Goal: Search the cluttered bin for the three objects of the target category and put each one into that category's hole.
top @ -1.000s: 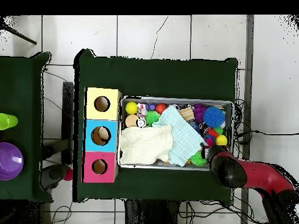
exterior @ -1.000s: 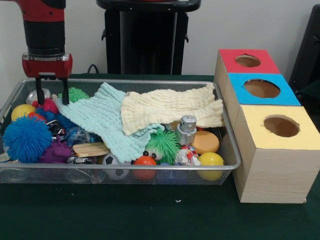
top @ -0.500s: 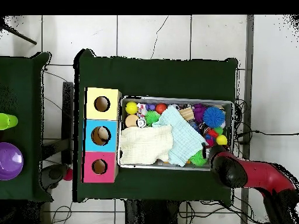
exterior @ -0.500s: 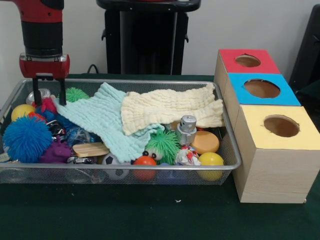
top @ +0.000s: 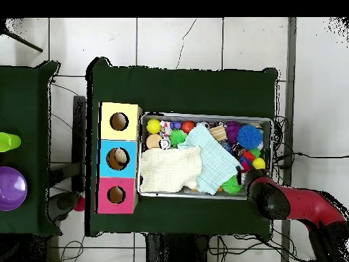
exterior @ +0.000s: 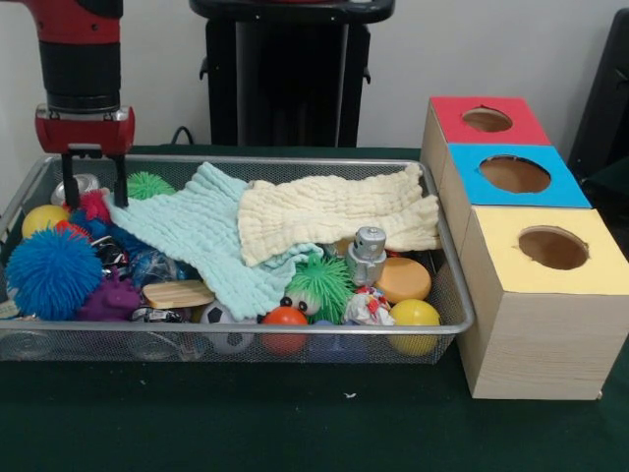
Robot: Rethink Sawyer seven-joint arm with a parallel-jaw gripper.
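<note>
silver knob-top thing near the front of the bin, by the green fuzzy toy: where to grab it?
Probably the round cap at the top of the silver knob-topped piece, coming straight down. It stands upright and rises above the green fuzzy toy and orange disc crowding its base, so only the top is free. The gripper is open, at the bin's opposite end.

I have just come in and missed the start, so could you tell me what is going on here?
The Sawyer arm's gripper hangs open and empty over one end of the wire bin, above a pink spiky toy and beside the light blue cloth. The bin is full of balls and toys under two cloths. The three wooden boxes with red, blue and yellow holes stand beside it.
</note>
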